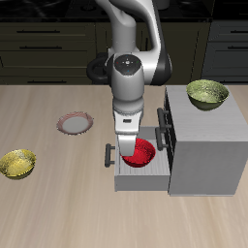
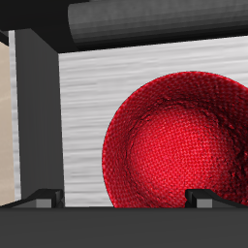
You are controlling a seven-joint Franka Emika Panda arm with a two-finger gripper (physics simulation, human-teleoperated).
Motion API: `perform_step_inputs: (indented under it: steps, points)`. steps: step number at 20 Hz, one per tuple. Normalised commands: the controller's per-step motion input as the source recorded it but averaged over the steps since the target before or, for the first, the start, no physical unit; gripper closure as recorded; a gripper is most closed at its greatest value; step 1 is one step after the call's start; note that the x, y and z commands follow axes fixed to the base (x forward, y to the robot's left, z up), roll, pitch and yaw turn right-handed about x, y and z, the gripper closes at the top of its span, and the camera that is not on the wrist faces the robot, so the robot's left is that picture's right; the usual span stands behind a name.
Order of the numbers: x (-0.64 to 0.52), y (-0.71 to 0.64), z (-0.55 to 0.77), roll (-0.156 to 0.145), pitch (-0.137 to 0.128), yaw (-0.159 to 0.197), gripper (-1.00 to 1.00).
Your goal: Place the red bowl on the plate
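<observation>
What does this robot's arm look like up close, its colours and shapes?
The arm is made of rounded light-grey segments with darker grey joints and a round cap with a small dark dot. Its end effector is a white block with thin, pale fingers; their tips look dark in the wrist view. No cables show.

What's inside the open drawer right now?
The red bowl sits in the open drawer of the grey cabinet, on its pale floor. The gripper hangs directly above and hides part of the bowl in the exterior view. Anything under the bowl is covered.
</observation>
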Motion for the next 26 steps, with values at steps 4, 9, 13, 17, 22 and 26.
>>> perform_step_inputs:
  steps: [4, 9, 13, 17, 22, 26]
  points:
    - [-0.02, 0.02, -0.22, -0.001, 0.025, -0.014, -1.0]
    - [-0.04, 0.0, -0.32, -0.015, 0.063, -0.026, -1.0]
    - [-0.07, -0.01, -0.25, -0.025, 0.064, -0.045, -1.0]
    - [-0.08, 0.0, -0.13, -0.042, 0.096, -0.161, 1.0]
    - [-0.06, 0.01, 0.01, 0.017, 0.029, 0.012, 1.0]
    - [-0.07, -0.02, 0.2, 0.008, -0.015, -0.021, 1.0]
